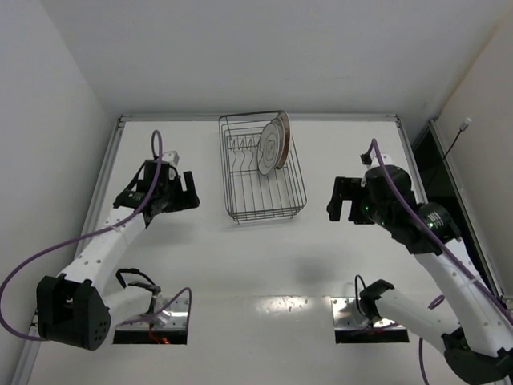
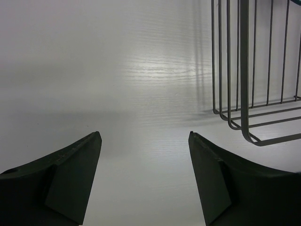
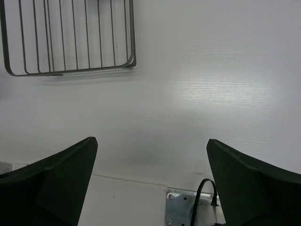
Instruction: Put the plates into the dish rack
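Note:
The dark wire dish rack (image 1: 244, 210) stands at the middle back of the table. Plates (image 1: 273, 143) stand on edge in its far right part, leaning together; the front one is pale with thin rings and a centre motif, and a red-orange rim shows behind it. My left gripper (image 1: 191, 192) is open and empty, left of the rack. My right gripper (image 1: 341, 200) is open and empty, right of the rack. The left wrist view shows the rack's corner (image 2: 244, 113) over bare table; the right wrist view shows the rack's near edge (image 3: 70, 70).
Two metal base plates (image 1: 164, 321) (image 1: 353, 317) sit at the near edge. A raised rim (image 1: 256, 117) runs along the table's back and sides. Purple cables (image 1: 24, 273) hang off both arms. White table lies between the rack and the bases.

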